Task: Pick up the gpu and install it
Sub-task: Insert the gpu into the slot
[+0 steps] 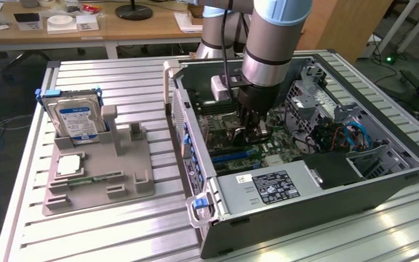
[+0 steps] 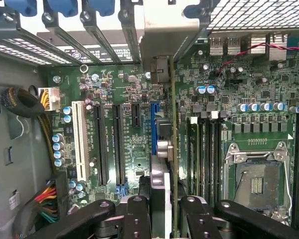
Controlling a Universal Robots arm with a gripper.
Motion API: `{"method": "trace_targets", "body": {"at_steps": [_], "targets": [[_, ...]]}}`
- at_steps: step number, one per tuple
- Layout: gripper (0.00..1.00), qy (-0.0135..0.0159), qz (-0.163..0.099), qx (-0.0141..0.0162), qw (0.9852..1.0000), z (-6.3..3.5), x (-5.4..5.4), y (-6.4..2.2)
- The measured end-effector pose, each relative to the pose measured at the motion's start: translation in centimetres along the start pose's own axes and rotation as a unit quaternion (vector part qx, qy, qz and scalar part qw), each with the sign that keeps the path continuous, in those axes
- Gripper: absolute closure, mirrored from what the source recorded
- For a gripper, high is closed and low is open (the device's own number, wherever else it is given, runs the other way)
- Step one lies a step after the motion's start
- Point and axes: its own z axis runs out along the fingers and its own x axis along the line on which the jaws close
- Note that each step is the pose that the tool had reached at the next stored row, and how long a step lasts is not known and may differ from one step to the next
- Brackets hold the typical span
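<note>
**Ribbed worktop [image 1: 122, 234], opened computer case [image 1: 326, 196]**

Inside the case, the jaws are clamped on the gpu [image 2: 164, 144], held edge-on over the motherboard [image 2: 129, 79] just beside its blue slot [image 2: 153, 119]. Behind stands a wooden desk [image 1: 137, 30].

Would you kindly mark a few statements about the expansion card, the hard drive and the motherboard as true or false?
1. The gripper is shut on the thin flat gpu card inside the open black computer case. True.
2. The boxy silver hard drive with the blue-white label lies inside the case. False: it stands upright in the grey plastic holder outside the case.
3. The narrow green memory stick lies flat on the holder. True.
4. A cooler covers the square metal processor socket. False: the socket is bare.
</note>
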Motion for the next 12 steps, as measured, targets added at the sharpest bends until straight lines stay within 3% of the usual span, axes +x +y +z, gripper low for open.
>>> {"method": "trace_targets", "body": {"at_steps": [12], "targets": [[0.72,0.0,0.0,0.0,1.0,0.76,0.19,0.59]]}}
